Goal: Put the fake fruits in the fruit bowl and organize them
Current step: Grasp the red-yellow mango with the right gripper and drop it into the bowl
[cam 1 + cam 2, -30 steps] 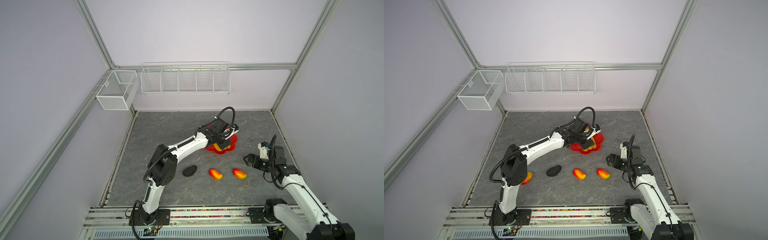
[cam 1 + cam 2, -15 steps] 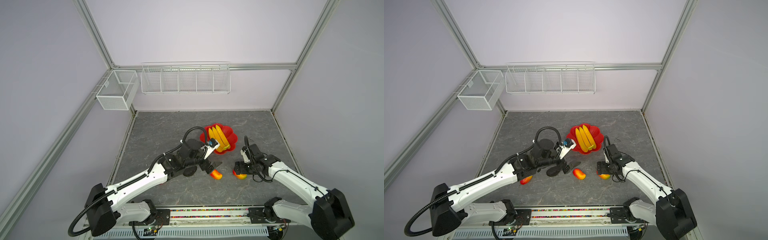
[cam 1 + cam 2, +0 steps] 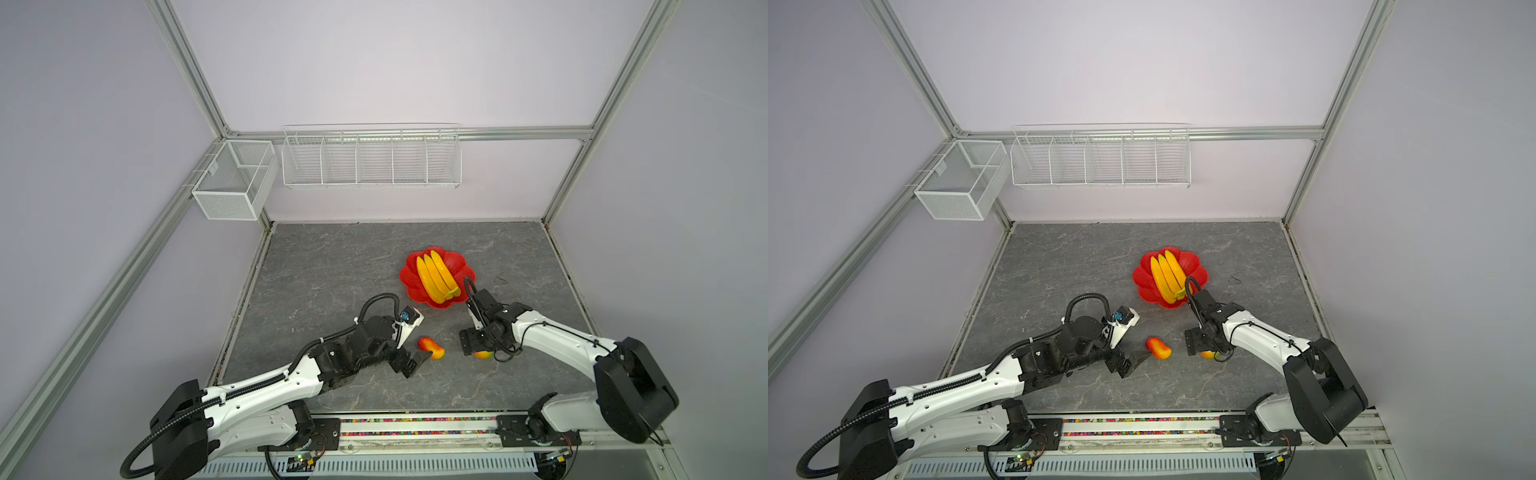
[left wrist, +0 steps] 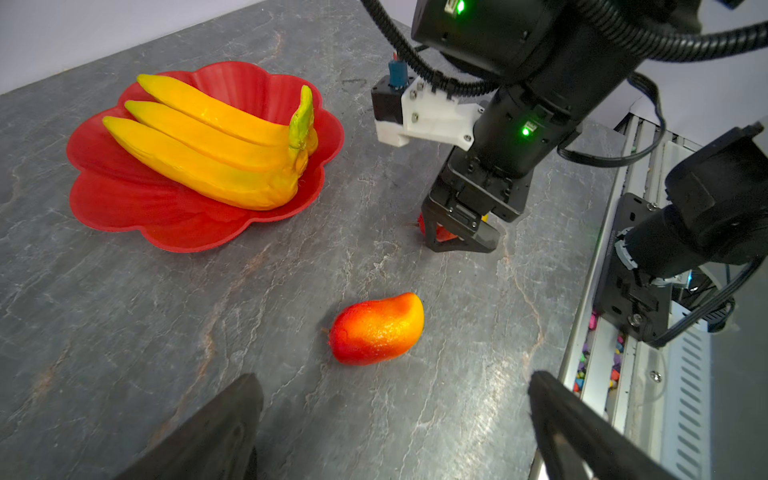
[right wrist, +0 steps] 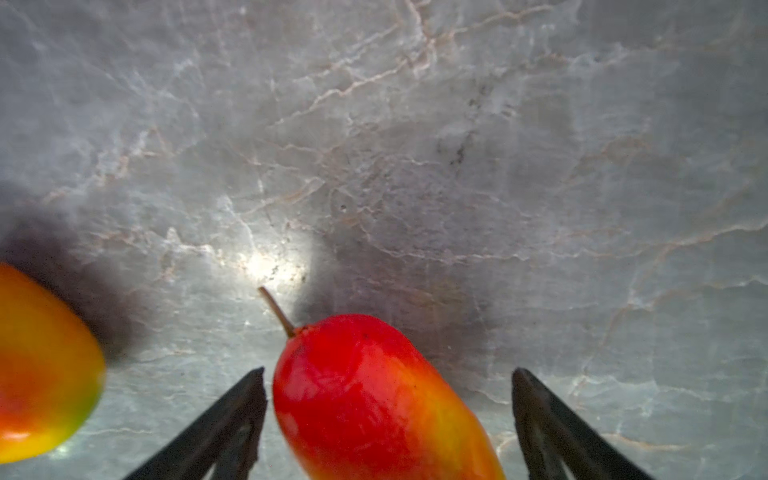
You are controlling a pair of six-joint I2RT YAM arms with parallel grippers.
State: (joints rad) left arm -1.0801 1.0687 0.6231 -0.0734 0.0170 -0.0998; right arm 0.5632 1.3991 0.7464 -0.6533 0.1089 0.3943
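Grey stone tabletop (image 3: 332, 270) carries one mango (image 5: 365, 407) between the right gripper's (image 5: 388, 372) parted jaws, ungripped, so centre it and close gently before lifting to the far red bowl (image 3: 409, 276) holding the bananas (image 3: 436, 276); a second ago the left gripper (image 4: 395, 376) hovered there, now wide open, empty, beside another mango (image 4: 376, 328).

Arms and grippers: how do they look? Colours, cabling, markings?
The left arm and right arm have white shells with black joints. A black corrugated cable loops above the left wrist. The left gripper and right gripper have black wedge-shaped fingers. A white camera bracket and green lights mark the right wrist.
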